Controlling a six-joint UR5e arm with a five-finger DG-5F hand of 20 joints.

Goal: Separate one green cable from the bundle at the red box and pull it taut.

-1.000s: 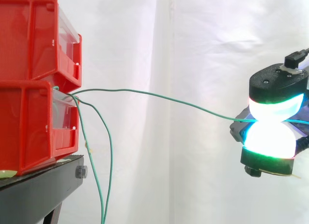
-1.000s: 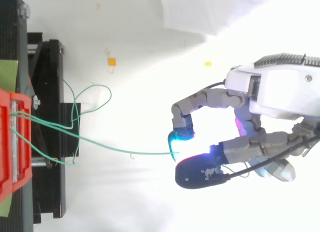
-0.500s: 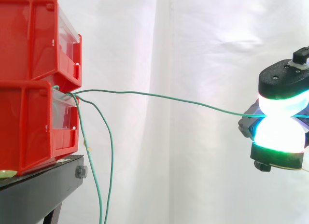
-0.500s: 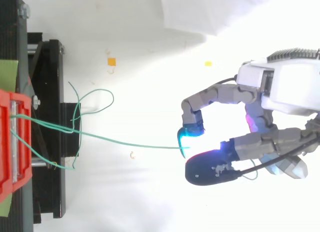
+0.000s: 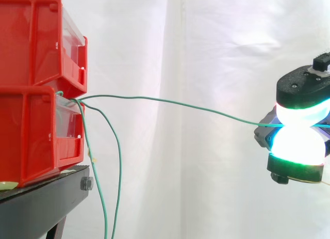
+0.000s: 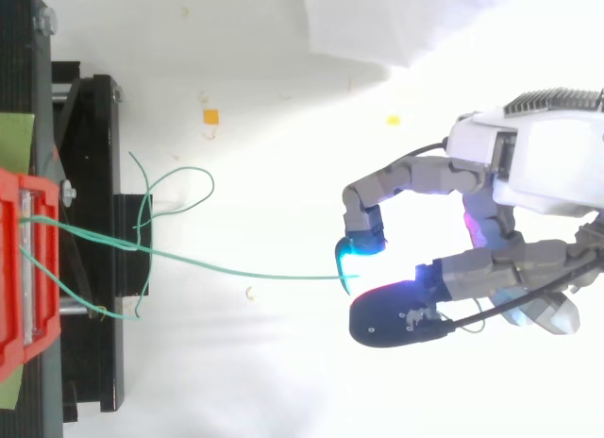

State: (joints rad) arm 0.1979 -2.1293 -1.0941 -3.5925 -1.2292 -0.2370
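hand point(image 5: 301, 92): right of the scene, level with the boxes, its glowing pads point(image 5: 298, 146) pinched together on the green cable
green cable point(image 5: 170, 101): runs from the stacked red boxes point(image 5: 31, 131) across to the pads in a gentle curve
other cables point(image 5: 118, 172): hang down beside the black stand point(image 5: 41, 203)

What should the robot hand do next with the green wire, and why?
Probably pull a little farther away from the red box. The hand pinches one green cable, but it curves gently rather than running straight.
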